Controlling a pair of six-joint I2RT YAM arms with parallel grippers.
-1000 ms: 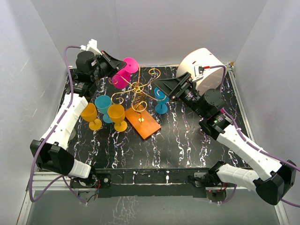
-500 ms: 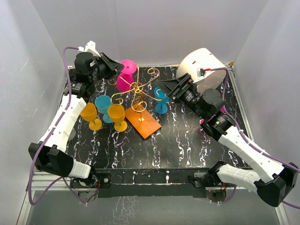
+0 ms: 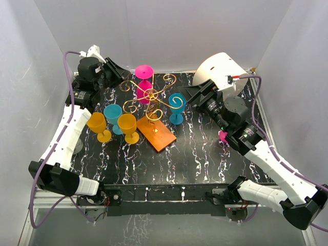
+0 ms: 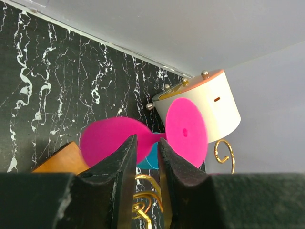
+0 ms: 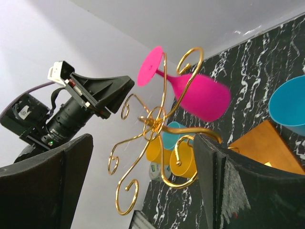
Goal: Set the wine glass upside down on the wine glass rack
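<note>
**As the pink glass hung on the gold rack, both claws stood off it**

Where a curled arm reached out at the far side of the wine glass rack (image 3: 150,95), the pink wine glass (image 3: 143,79) hung upside down, foot uppermost and bowl below. From the right wrist its stem lay tilted across the gold wire. The rack's orange base (image 3: 157,134) sat on the black marbled table (image 3: 200,154).

Just left of the rack's far arms, the left gripper (image 3: 122,76) pointed at the glass without touching it. Its fingers (image 4: 121,176) were parted by only a narrow slit and pinched nothing. Just right of the rack, the right gripper (image 3: 197,95) faced the wire arms with its fingers (image 5: 52,181) spread wide, holding nothing and touching nothing.

Near the rack's right side a blue glass (image 3: 177,107) stood upright. On the rack's left, a teal glass (image 3: 113,115) and two yellow glasses (image 3: 97,126) (image 3: 128,126) stood close together. Beyond the rack to the right lay a white drum (image 3: 220,69).
</note>
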